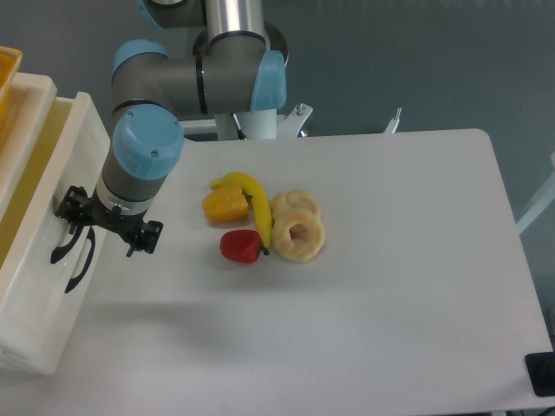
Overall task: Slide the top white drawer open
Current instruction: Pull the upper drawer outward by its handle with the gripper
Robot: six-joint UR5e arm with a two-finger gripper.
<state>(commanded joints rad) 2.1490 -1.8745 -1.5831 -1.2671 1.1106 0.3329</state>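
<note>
At the desk's left edge you have the top white drawer [61, 160] pulled partly out from its cabinet [22, 347]. Your gripper [76, 227] sits at its curved black handle [62, 250]; the jaws are open, not clamping it
</note>
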